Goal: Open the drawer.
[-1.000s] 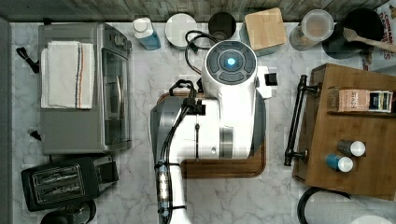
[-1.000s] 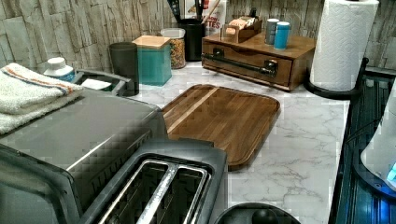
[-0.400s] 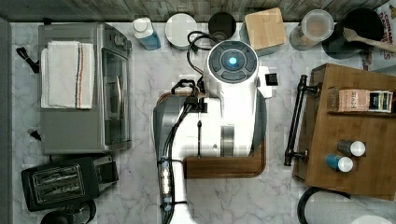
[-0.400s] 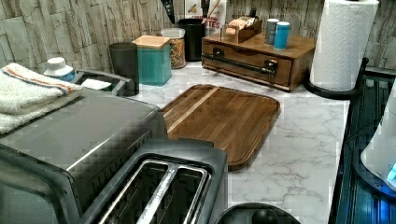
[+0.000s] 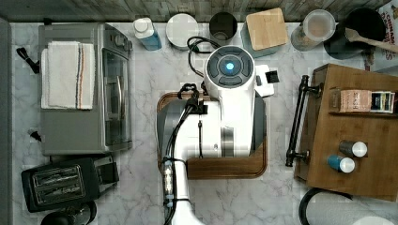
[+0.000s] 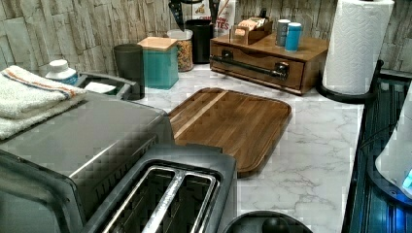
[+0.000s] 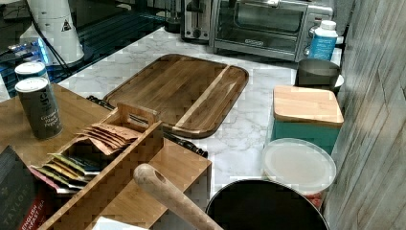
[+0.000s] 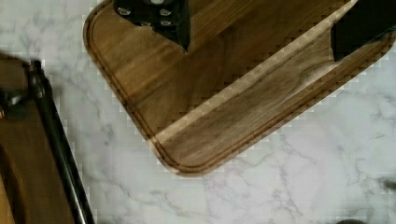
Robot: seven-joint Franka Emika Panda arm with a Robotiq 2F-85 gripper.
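The drawer (image 6: 262,60) is the brown wooden front of a low countertop cabinet (image 5: 347,136) at the top view's right, and it sits flush and closed. Its long black bar handle (image 5: 296,122) runs along the front and also shows in the left view (image 6: 252,67) and the wrist view (image 8: 60,149). My gripper (image 8: 261,23) hangs open above a corner of the wooden cutting board (image 8: 224,93). Its two black fingers (image 8: 159,18) stand wide apart with nothing between them. The handle lies off to one side of the fingers, across a strip of marble. In the top view my white arm (image 5: 230,112) covers the gripper.
A toaster oven (image 5: 84,108) with a folded towel and a black toaster (image 5: 65,183) stand at the top view's left. Canisters, a teal box (image 6: 158,63) and a utensil holder line the back wall. A paper towel roll (image 6: 357,46) stands beside the cabinet. Small tins and a tea caddy sit on the cabinet top.
The arm has shifted only slightly in the top view. The drawer and everything on the counter stay as they were.
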